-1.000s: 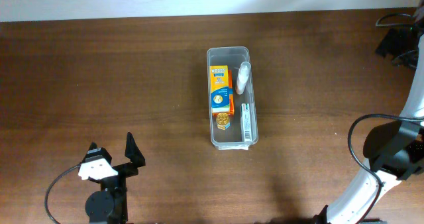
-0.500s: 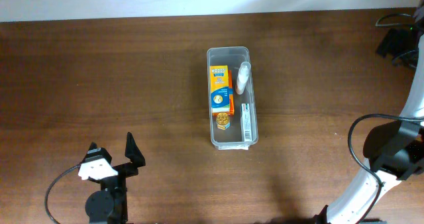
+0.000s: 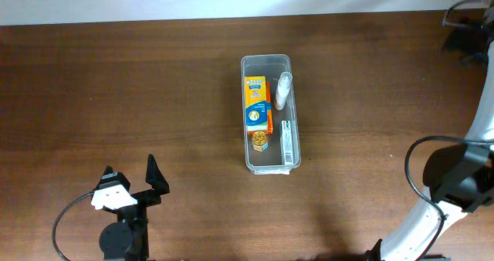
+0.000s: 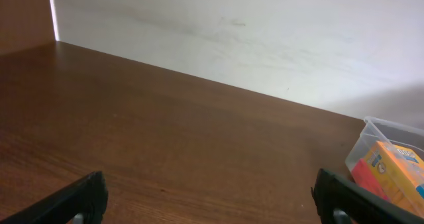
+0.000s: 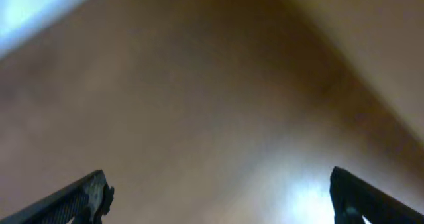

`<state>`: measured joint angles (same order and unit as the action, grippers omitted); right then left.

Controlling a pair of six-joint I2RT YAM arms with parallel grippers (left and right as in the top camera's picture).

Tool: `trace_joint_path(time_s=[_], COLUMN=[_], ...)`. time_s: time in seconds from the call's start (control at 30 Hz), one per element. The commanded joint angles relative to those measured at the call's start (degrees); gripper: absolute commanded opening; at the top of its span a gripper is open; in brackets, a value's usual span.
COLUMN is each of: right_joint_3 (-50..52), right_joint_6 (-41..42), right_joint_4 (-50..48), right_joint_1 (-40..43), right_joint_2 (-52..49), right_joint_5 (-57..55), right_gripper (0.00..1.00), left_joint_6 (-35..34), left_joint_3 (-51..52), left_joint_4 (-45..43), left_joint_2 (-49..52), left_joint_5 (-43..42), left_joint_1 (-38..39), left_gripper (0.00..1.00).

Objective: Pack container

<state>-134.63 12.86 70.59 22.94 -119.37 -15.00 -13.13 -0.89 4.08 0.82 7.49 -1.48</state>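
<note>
The container (image 3: 266, 62) is a clear, long, narrow bin at the table's middle. It holds an orange box (image 3: 255, 100), a white tube (image 3: 284, 89), a small gold round item (image 3: 260, 140) and a white strip pack (image 3: 286, 144). My left gripper (image 3: 131, 177) is open and empty near the front left, far from the bin. In the left wrist view (image 4: 215, 207) the bin's corner (image 4: 386, 127) and the orange box (image 4: 397, 172) show at the right edge. My right gripper (image 3: 469, 35) is at the far right back corner, partly out of frame. Its wrist view (image 5: 222, 201) shows open jaws over blurred brown.
The dark wooden table (image 3: 139, 91) runs to a white wall along its back edge (image 4: 232, 38). The right arm's white links and black cable (image 3: 451, 184) stand at the right edge. The left arm's base (image 3: 120, 238) is at the front edge.
The right gripper has shifted a little toward the back right corner of the overhead view. The left arm and the bin's contents have not moved.
</note>
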Motion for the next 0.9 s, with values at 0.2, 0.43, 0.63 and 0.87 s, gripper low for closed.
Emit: trace_joint_path(time_s=[0.2,0.43,0.63,0.87], right_joint_3=[9.18,35.69,51.87,72.24], right_joint_6=[-13.53,-13.51,-13.49,-13.51], right_joint_4=[-8.02,-31.76,-40.02,-53.11], right_joint_1=[-6.32,-11.02,-16.76,-20.35], right_joint_2=[22.12,41.31,55.67,73.40], right_joint_5=[-0.61,3.21,9.64,10.54], right_gripper=[0.98,0.98,0.98,0.98], left_joint_6=[-0.55,-0.55,-0.52,-0.55], left_joint_3=[0.37,0.37,0.37,0.37], left_joint_4=[0.02,0.02,0.02,0.02], left_joint_2=[-0.52,-0.52,-0.52,-0.52], left_joint_5=[-0.79,-0.81,-0.81,-0.79], left_joint_1=[-0.09,-0.09,-0.09,-0.09], left_gripper=[0.99,0.99,0.99,0.99])
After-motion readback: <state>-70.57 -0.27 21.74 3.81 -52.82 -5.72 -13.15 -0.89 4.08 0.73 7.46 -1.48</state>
